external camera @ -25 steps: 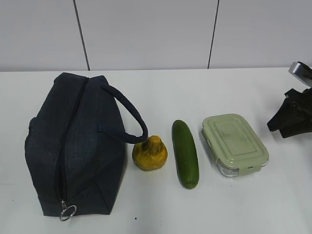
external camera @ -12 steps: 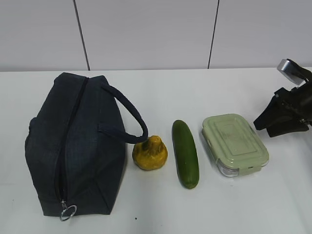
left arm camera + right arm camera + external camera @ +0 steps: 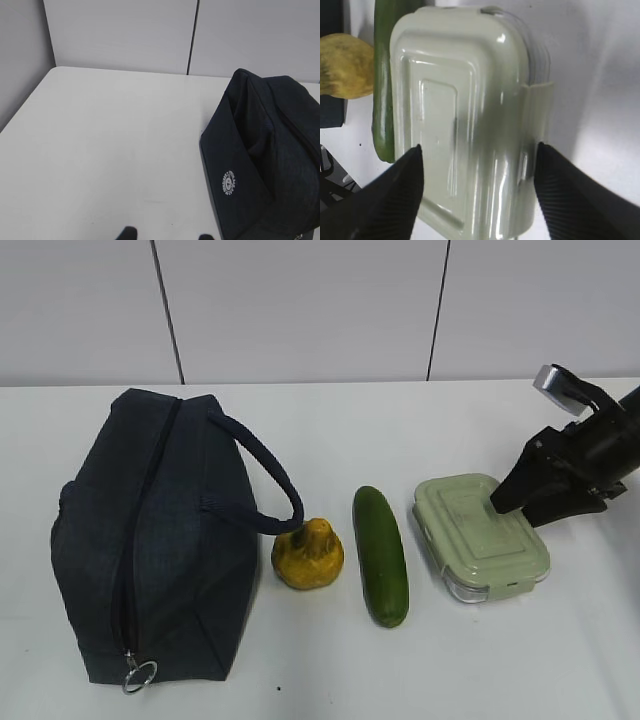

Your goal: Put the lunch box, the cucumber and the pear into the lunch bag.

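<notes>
While the box (image 3: pixel 482 536) sits on the tabletop (image 3: pixel 400 430) at the right of the row, we note the right pincer (image 3: pixel 477 187) spread wide above its lid, one finger (image 3: pixel 395 190) over each long side. Cucumber (image 3: pixel 381 554) lies just left of the box, pear (image 3: pixel 308 554) beside it, touching the zipped bag (image 3: pixel 150 540). Left pincer (image 3: pixel 165 235): only its tips show, standing apart, holding nothing.
</notes>
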Robot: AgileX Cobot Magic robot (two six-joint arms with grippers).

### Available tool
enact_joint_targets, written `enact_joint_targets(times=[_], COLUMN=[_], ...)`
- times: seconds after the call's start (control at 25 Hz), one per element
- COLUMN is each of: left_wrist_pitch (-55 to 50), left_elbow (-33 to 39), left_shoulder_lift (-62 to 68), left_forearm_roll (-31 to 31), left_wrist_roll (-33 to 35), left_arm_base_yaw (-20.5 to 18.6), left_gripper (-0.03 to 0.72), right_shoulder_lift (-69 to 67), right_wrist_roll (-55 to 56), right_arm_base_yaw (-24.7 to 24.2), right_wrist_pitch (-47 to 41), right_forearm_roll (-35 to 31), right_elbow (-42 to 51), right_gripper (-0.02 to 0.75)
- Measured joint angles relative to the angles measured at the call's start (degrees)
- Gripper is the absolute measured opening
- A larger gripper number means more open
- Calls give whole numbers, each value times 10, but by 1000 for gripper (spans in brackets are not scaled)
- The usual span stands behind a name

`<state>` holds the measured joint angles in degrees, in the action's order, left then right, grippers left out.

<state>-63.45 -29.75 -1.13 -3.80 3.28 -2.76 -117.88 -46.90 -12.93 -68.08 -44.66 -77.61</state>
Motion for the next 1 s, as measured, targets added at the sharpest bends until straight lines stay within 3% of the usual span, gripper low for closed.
enact_joint_targets(times=[1.0], left_wrist_pitch=[0], left_elbow=[0], left_shoulder_lift=[0], left_forearm_roll=[0], left_wrist_roll=[0], left_arm_base_yaw=[0], left_gripper=[238], right_shoulder_lift=[-35], right_wrist_roll=[-36], right_arm_base_yaw=[0], right_wrist_pitch=[0], right_forearm_roll=[-14], right_elbow=[0], right_gripper=[544])
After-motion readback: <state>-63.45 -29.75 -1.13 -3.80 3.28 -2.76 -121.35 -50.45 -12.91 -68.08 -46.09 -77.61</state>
